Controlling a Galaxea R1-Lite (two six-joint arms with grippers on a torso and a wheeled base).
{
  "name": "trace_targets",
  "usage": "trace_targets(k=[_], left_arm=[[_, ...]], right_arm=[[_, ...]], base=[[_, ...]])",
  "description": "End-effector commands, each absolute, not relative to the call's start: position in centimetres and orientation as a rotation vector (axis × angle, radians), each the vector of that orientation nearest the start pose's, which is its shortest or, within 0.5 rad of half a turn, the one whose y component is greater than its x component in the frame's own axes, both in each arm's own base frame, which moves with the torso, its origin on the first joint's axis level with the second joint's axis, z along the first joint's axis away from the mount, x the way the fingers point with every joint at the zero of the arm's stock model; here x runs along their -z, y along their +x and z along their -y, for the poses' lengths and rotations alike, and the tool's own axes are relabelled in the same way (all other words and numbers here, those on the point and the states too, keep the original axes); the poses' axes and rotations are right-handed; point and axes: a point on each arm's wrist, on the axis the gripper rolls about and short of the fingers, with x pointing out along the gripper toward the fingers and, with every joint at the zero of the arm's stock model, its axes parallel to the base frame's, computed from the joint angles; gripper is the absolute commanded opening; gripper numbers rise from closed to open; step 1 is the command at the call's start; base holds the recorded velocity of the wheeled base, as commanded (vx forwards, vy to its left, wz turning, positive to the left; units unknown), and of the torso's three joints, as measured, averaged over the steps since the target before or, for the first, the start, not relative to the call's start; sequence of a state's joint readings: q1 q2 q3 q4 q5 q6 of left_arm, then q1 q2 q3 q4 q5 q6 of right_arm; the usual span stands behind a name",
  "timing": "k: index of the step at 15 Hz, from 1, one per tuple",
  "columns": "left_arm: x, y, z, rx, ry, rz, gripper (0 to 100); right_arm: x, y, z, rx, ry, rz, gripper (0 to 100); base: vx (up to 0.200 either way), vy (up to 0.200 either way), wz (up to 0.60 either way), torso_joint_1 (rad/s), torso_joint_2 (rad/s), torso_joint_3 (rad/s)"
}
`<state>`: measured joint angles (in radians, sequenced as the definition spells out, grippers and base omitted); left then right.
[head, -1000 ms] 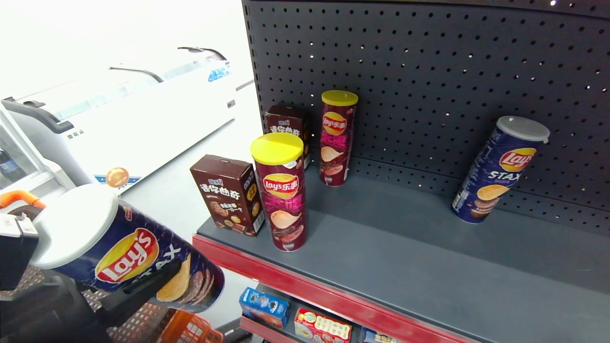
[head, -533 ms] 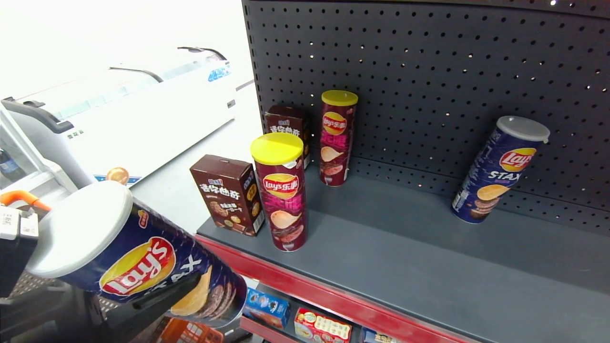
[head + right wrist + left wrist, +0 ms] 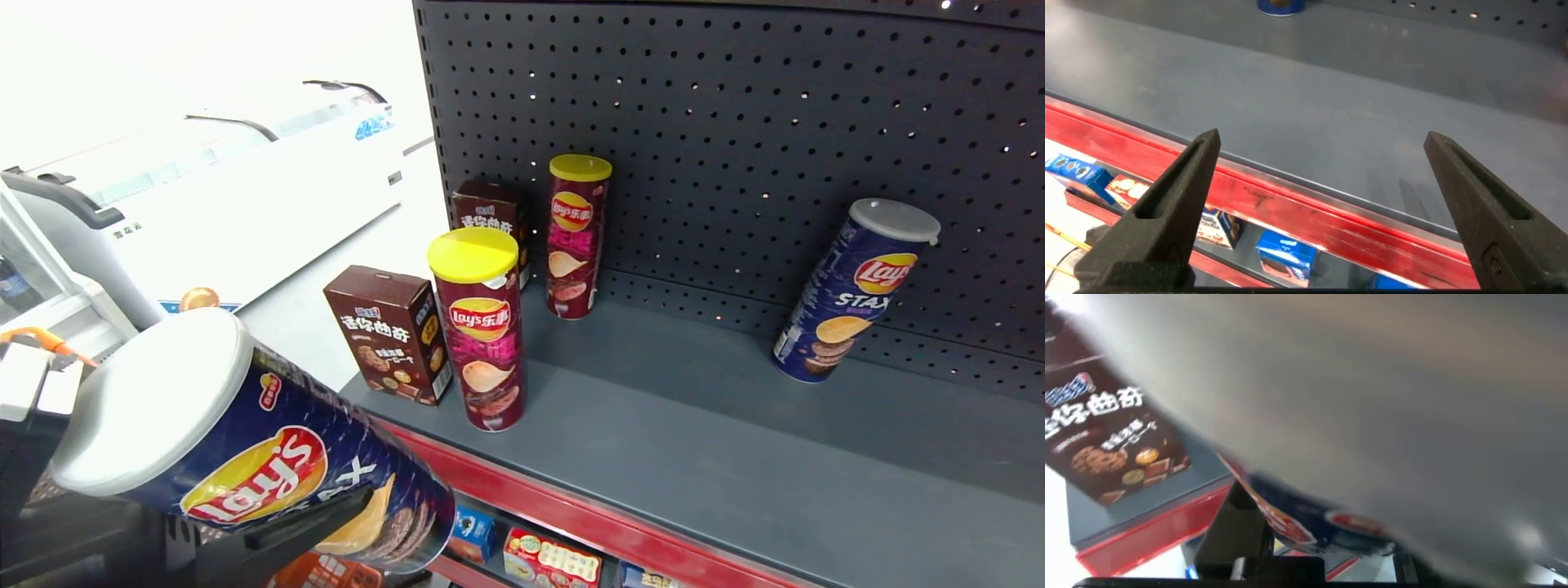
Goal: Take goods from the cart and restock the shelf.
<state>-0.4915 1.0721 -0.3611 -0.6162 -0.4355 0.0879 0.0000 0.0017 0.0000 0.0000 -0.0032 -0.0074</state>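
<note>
Blue chip can (image 3: 245,441), tilted, at eight o'clock from the front maroon can (image 3: 482,327); we note left gripper (image 3: 298,523) clasping it, right gripper (image 3: 1323,188) spread wide above the shelf (image 3: 1331,98).

Left end effector (image 3: 314,506) grips blue can (image 3: 245,457); right end effector (image 3: 1321,139) gapes.

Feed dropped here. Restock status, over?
Left gripper shut on blue can, tilted, short of shelf. Right gripper open over shelf front. Brown box, front purple can nearest its path.
</note>
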Motion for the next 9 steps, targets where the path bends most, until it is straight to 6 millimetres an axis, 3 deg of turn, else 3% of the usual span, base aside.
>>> trace_targets(k=[1, 8, 9], left_arm=[[-19.69, 12.03, 7.53, 0.931, 0.085, -0.067, 0], [-19.61, 12.14, 7.59, 0.932, 0.086, -0.072, 0], [-19.61, 12.15, 7.57, 0.93, 0.084, -0.072, 0]], right_arm=[[-7.55, -2.27, 0.01, 0.003, -0.008, -0.002, 100], [-7.55, -2.27, 0.01, 0.003, -0.008, -0.002, 100], [-7.55, -2.27, 0.01, 0.005, -0.003, -0.002, 100]], base=[[0.0, 0.0, -0.6, 0.002, 0.0, 0.002], [0.0, 0.0, -0.6, 0.001, 0.0, 0.002], [0.0, 0.0, 0.0, 0.0, 0.0, 0.0]])
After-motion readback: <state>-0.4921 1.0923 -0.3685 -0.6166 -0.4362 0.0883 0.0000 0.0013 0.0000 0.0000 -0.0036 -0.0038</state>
